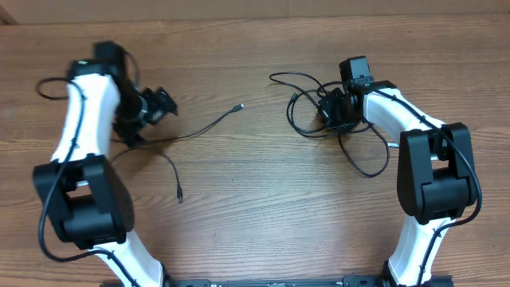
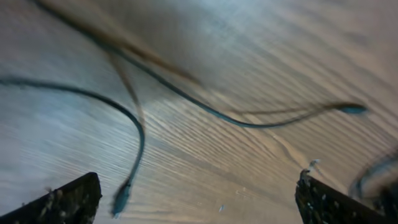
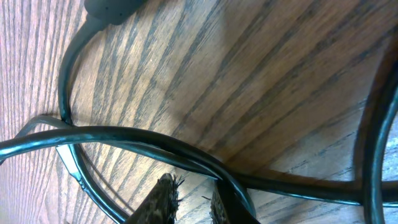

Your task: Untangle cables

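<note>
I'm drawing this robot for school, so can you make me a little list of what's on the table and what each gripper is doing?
surface: wooden table
left side: loose strands, thin and black, lying free, with a small plug at one end
right side: cable bundle, tangled black loops
left gripper: wide open, holding nothing, over the loose strands
right gripper: down in the cable bundle, jaws nearly together, a cable at its tips; grip unclear

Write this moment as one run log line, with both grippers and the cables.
left gripper: open, near loose cable | right gripper: jaws narrow at tangled cables, grip unclear
</note>
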### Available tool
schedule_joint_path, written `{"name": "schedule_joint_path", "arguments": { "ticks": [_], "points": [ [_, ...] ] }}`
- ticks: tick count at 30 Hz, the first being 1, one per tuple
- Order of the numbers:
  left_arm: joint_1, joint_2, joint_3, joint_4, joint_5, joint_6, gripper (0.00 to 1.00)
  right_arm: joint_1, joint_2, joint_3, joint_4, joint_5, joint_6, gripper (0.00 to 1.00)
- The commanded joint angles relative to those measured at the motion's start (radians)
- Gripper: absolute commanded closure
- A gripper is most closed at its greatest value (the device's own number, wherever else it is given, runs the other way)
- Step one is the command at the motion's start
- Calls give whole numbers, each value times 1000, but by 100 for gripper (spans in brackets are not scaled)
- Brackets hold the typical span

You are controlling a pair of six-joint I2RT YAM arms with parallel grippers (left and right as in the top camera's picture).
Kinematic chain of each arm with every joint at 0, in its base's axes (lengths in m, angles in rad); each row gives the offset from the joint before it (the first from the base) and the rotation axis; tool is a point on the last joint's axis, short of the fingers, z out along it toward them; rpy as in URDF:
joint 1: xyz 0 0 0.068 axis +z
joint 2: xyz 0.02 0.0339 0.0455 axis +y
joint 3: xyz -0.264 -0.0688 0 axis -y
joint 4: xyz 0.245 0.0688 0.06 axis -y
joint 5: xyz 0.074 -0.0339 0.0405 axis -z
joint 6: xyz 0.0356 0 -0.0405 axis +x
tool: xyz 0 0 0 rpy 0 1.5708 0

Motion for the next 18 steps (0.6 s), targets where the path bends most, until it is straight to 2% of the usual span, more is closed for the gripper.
{"name": "schedule_joint_path", "arguments": {
  "ticks": [1, 3, 6, 10, 13, 15, 18],
  "points": [
    [-61, 12, -80, 48, -137, -269, 1, -7, 45, -35, -26, 63, 4, 81],
    [-80, 12, -98, 80, -175, -319, 0, -7, 45, -35, -27, 63, 3, 81],
    [-81, 10, -80, 100, -191, -325, 0, -7, 45, -35, -37, 64, 3, 81],
    [-66, 10, 12, -39, -220, -381, 0, -7, 45, -35, -36, 64, 0, 81],
    [-66, 10, 60, -164, -275, -518, 0, -7, 45, -35, -28, 64, 0, 80],
    [-66, 10, 62, -218, -314, -656, 0, -7, 45, -35, -23, 63, 1, 80],
    [-67, 11, 40, -219, -354, -782, 1, -7, 45, -35, -21, 63, 1, 78]
  ]
}}
